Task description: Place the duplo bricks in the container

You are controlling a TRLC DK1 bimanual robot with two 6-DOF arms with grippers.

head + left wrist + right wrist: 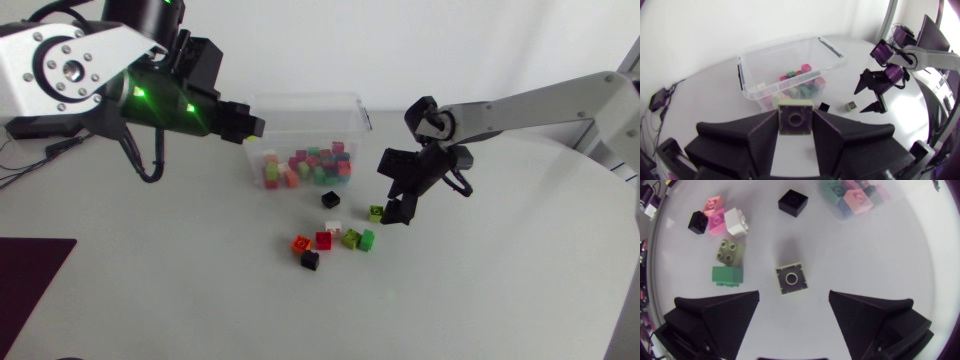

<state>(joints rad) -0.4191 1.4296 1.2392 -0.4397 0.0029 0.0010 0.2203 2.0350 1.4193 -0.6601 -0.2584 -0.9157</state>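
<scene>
Between the left gripper's (796,131) two broad fingers (762,142) sits a pale olive brick (796,116). It is pinched from both sides, with its hollow face turned toward the camera. Just ahead stands the clear container (790,44), open at the top, with a heap of pink, green and red bricks (802,82) on its floor. From above, this gripper's tip is at one end wall of the container.

The right gripper (794,297) has its fingers (725,310) spread wide and grips nothing. On the table (150,280), between and just ahead of the fingertips, lies a pale yellow-green brick (791,278). It is hollow side up and touches neither finger. Off to one side of it a green brick (727,276) lies just beside an olive four-stud brick (730,251).

Further out is a close cluster: a white brick (333,229), a red brick (323,241), an orange brick (300,243) and a small black brick (309,259). A lone black brick (793,202) rests between the open gripper and the container's near wall.
</scene>
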